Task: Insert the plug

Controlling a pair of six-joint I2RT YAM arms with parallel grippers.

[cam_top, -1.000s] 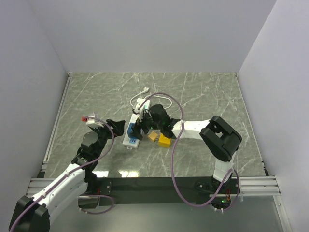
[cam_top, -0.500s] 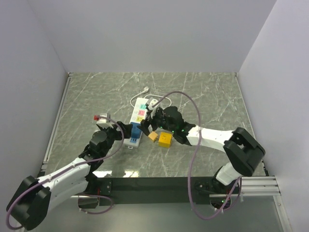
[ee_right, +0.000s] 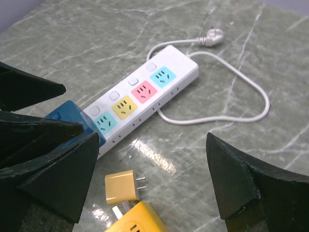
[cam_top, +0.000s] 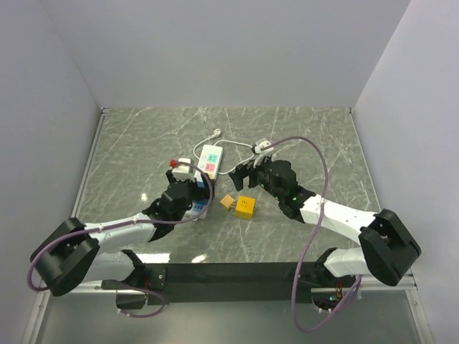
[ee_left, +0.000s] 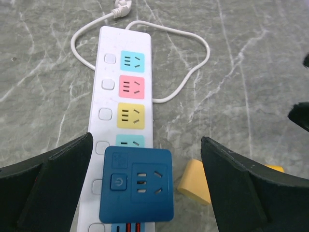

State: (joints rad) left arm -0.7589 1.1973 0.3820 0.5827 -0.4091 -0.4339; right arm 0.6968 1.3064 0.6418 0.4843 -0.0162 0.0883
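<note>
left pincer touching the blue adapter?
Apart. Left wrist view: left pincer stands open; power strip shows between one finger and the blue adapter, tabletop between it and the other.

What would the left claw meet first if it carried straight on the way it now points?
Most likely the blue adapter, which sits on the white power strip directly between the fingers of the open left claw. Depth is hard to judge, so I cannot tell how close it is.

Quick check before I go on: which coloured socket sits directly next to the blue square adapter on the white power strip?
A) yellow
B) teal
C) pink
B: the blue square adapter on the white power strip overlaps the teal socket; the yellow socket lies beyond that.
</note>
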